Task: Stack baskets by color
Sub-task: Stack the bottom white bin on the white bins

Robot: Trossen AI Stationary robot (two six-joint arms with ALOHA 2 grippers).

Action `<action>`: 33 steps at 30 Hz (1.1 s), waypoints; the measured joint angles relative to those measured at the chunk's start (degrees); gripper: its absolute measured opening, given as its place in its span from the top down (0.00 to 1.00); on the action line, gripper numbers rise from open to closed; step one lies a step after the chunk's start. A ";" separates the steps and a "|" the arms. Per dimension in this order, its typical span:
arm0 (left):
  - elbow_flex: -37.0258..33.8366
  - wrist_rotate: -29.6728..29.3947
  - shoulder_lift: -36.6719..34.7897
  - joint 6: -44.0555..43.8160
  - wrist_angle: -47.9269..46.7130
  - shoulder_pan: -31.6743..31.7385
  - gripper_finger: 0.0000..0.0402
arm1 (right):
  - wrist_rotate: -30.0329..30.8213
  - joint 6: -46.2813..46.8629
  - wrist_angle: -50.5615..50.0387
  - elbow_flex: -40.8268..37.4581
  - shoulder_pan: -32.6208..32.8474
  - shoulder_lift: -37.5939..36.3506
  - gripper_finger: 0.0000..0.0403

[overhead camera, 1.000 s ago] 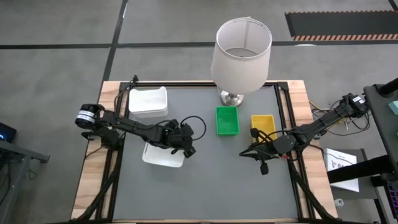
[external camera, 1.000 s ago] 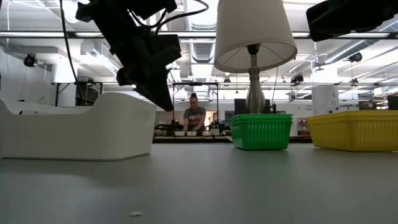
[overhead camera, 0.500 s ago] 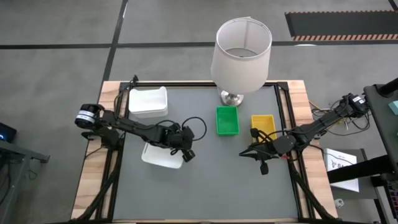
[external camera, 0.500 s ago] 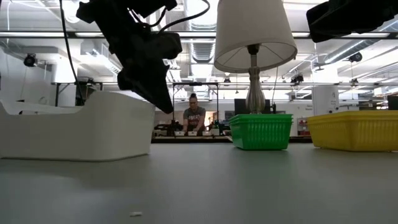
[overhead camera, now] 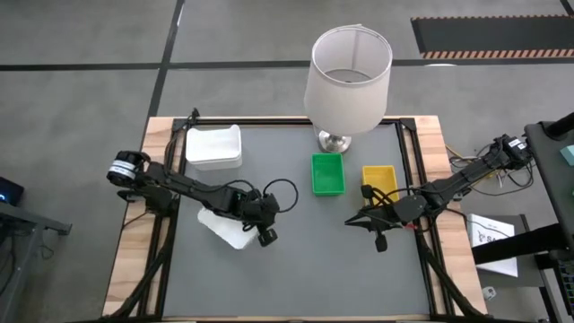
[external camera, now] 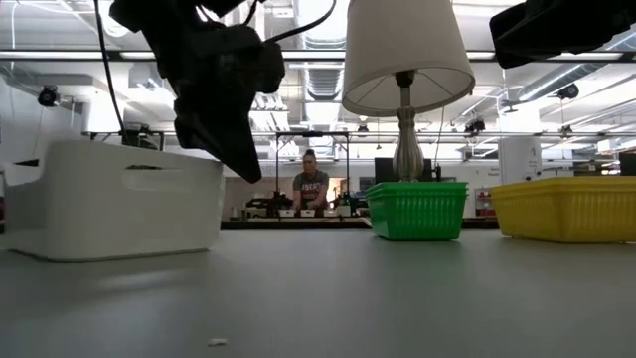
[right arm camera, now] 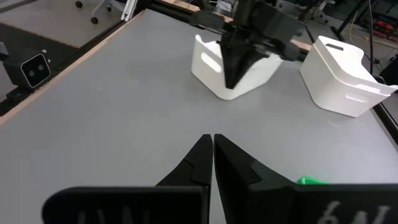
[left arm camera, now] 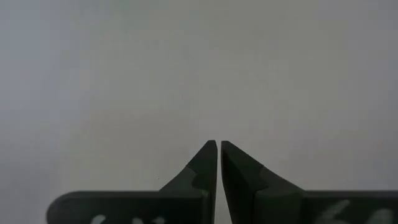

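A loose white basket rests on its bottom on the grey table, left of the middle and turned at a slant. My left gripper is shut and points steeply down at the basket's corner nearest the table's middle. Nothing is between its fingers. Another white basket sits at the far left. A green basket and a yellow basket stand side by side near the lamp. My right gripper hangs shut over the table, right of the middle. My left gripper stands with the outer side of its shut fingers at the loose white basket's right-hand corner, coming from above at a slant. The gripper's own body hides the exact spot, so I cannot tell whether they touch. The basket sits flat on the table.
A tall lamp with a white shade stands at the far edge, behind the green basket. Bare grey table lies near the front edge and between the two arms. A person shows far off in the room in the low view.
My left gripper has swung toward the table's near edge and turned at the wrist, staying shut. The loose white basket has turned about on the table from square with the edges to a slant, and has slid slightly toward the left edge.
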 joint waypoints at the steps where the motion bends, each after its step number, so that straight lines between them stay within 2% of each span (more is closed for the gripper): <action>1: 0.00 0.47 0.00 -0.63 0.02 -0.36 0.99 | 0.00 0.00 0.00 0.00 0.00 0.00 0.98; 20: -0.11 14.49 -1.92 -13.61 -1.63 -8.28 0.99 | 0.01 0.04 -0.28 0.00 0.00 0.00 0.98; 25: 0.23 14.57 -4.37 -16.58 -5.28 -9.63 0.99 | 0.02 0.04 -0.30 0.00 0.02 0.00 0.98; 33: 1.38 12.08 -7.03 -17.49 -4.94 -9.91 0.99 | 0.02 0.02 -0.29 0.00 0.00 0.00 0.98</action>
